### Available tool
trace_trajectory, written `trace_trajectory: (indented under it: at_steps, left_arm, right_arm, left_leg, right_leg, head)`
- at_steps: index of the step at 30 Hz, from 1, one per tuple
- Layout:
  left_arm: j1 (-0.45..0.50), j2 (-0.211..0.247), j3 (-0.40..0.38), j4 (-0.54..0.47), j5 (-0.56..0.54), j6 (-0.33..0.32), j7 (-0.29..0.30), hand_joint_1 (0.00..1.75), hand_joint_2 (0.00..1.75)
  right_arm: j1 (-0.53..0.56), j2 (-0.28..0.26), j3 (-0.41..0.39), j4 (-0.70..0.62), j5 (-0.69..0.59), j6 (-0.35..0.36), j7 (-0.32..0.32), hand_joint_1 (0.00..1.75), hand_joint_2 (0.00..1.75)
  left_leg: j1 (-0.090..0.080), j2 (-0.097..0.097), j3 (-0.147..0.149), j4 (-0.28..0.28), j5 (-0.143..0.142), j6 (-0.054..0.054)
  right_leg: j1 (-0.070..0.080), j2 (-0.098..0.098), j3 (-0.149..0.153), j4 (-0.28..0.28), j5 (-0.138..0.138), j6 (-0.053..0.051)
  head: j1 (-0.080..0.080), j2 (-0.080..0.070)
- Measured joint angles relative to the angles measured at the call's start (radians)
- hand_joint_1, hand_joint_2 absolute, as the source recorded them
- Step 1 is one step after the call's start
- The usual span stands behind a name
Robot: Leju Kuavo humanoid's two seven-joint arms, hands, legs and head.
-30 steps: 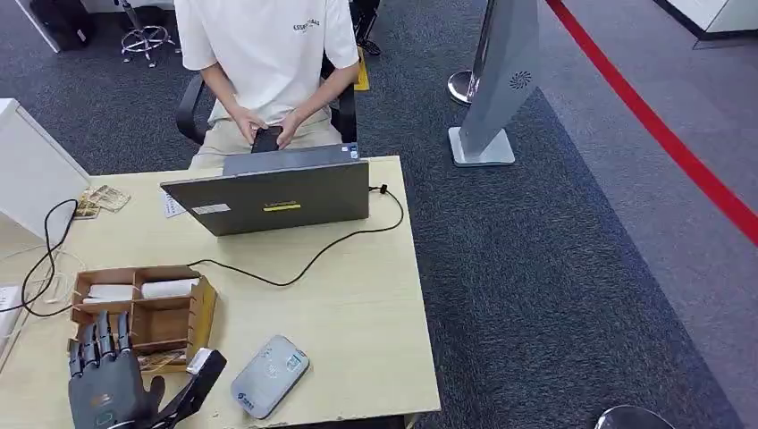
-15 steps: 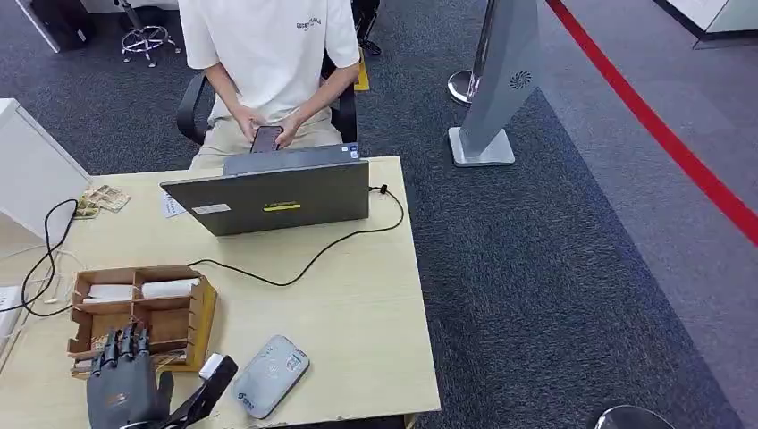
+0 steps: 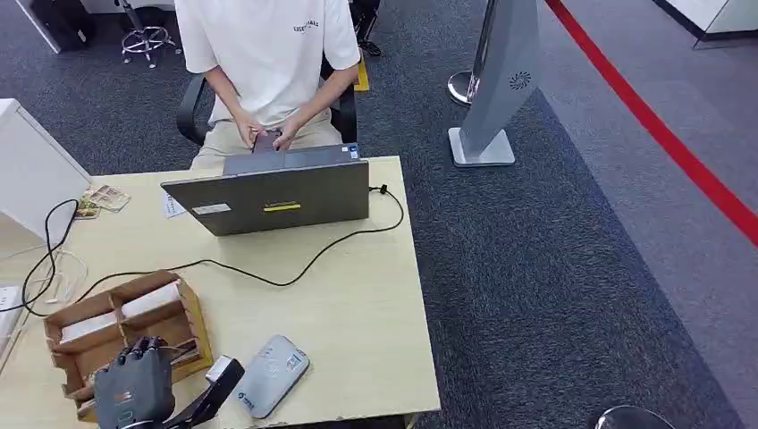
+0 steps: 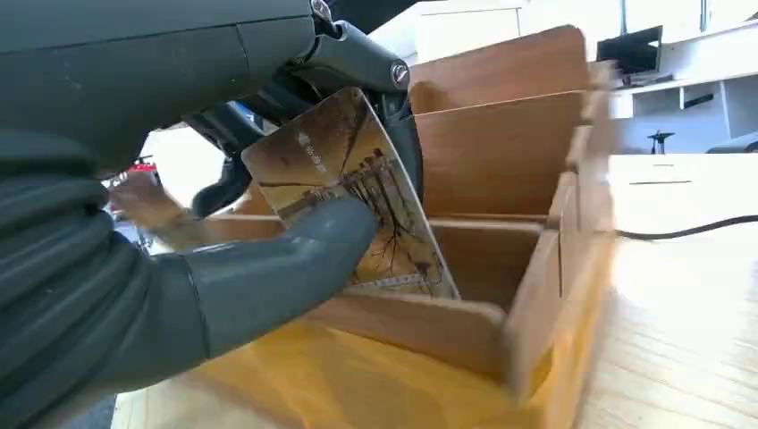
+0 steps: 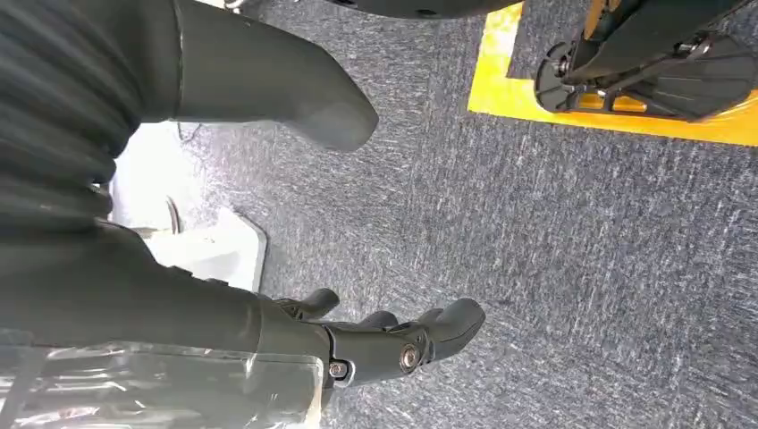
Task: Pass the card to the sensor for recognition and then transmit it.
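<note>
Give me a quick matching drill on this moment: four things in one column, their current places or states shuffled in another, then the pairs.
1. brown picture card
2. grey oval card sensor
3. grey open laptop
4. wooden compartment box

A. far side of the table, before the seated person
B. pinched by the left robot hand
C. lying flat near the table's front edge
D. slewed at an angle

Pairs: 1-B, 2-C, 3-A, 4-D

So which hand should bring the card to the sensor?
The left hand: it already pinches the card at the wooden box, beside the sensor. The right hand hangs over the floor.
</note>
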Motion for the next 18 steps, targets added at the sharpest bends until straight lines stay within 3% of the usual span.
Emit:
trace_trajectory:
  at_steps: [7, 13, 18]
  left_arm:
    - [-0.005, 0.0, 0.0, 0.008, 0.0, -0.005, 0.013, 1.75, 1.75]
    - [-0.005, -0.009, 0.003, 0.008, 0.0, 0.013, -0.021, 1.75, 1.75]
    - [-0.005, -0.014, 0.003, -0.008, 0.0, -0.009, -0.023, 1.75, 1.75]
  right_arm:
    - [0.0, 0.001, 0.0, 0.0, 0.001, 0.0, 0.0, 0.0, 1.75]
    - [0.0, 0.003, 0.0, 0.0, 0.002, 0.0, 0.0, 0.0, 1.75]
    - [0.0, 0.003, 0.0, 0.0, 0.003, 0.005, 0.0, 0.0, 1.75]
  left_leg:
    - [0.0, 0.0, 0.0, 0.0, 0.0, 0.0]
    - [0.0, 0.0, 0.001, 0.0, 0.0, 0.0]
    - [0.0, 0.0, 0.001, 0.0, 0.0, 0.0]
  right_leg:
    - [0.0, 0.0, 0.0, 0.0, 0.0, 0.0]
    - [0.0, 0.0, 0.001, 0.0, 0.0, 0.0]
    - [0.0, 0.0, 0.001, 0.0, 0.0, 0.0]
  head:
    - [0.0, 0.0]
    - [0.0, 0.0]
    - [0.0, 0.0]
